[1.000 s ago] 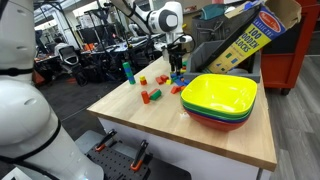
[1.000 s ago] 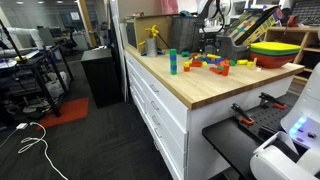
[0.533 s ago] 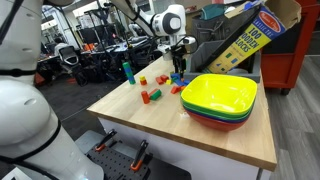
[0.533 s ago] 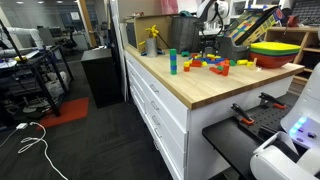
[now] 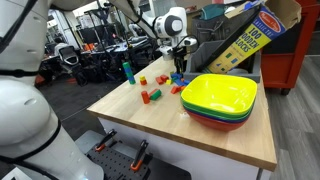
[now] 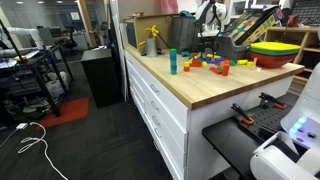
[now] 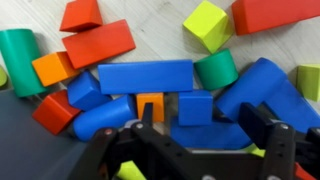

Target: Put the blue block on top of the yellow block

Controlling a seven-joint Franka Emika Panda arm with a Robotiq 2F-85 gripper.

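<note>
In the wrist view a small blue cube (image 7: 195,107) lies in a tight pile of blocks, with a larger blue piece (image 7: 205,136) just below it. My gripper (image 7: 207,130) is open, low over the pile, with its fingers (image 7: 265,128) on either side of these blue pieces. A yellow-green cube (image 7: 207,25) lies further off at the top of that view. In both exterior views the gripper (image 5: 178,68) (image 6: 210,50) hangs over the block pile beside the bowls. The blocks under it are too small to tell apart there.
A long blue block (image 7: 145,76), red blocks (image 7: 98,45), an orange block (image 7: 52,68) and green cylinders (image 7: 215,70) crowd the pile. Stacked bowls with a yellow one on top (image 5: 220,97) (image 6: 275,50) stand close by. A green and blue stack (image 5: 127,71) and loose red blocks (image 5: 150,96) lie apart.
The gripper stays over the pile and has moved lower and a little sideways. No block has visibly moved.
</note>
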